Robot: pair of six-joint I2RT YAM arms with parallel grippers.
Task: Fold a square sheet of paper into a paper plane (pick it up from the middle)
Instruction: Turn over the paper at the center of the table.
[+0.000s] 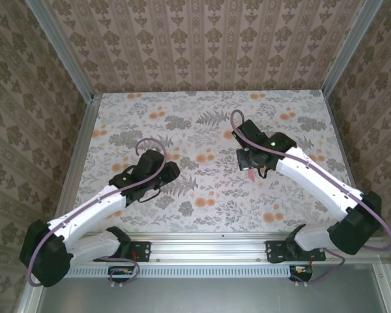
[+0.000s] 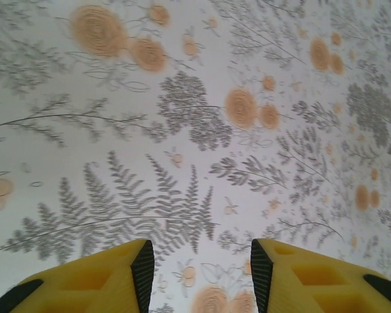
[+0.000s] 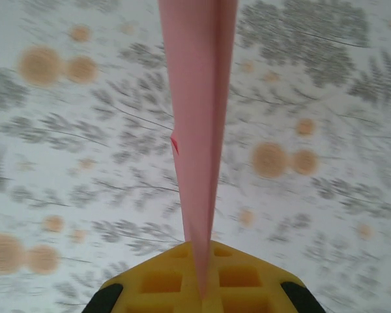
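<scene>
Two hands aloft: right hand (image 3: pixel 207 280) tight on paper (image 3: pixel 199 98) (pink, folded), left hand (image 2: pixel 201 274) spread.

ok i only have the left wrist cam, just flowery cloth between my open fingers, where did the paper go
observer: the right pincer has it, shut on the pink paper, which looks folded narrow and sticks out ahead of the fingers
operator: is it touching the table
observer: can't tell. from the top view only a small pink tip shows under that pincer, over the table's right half
operator: and where am i relative to it
observer: your left pincer is left of centre, well apart from the right one, with bare cloth between them
</scene>
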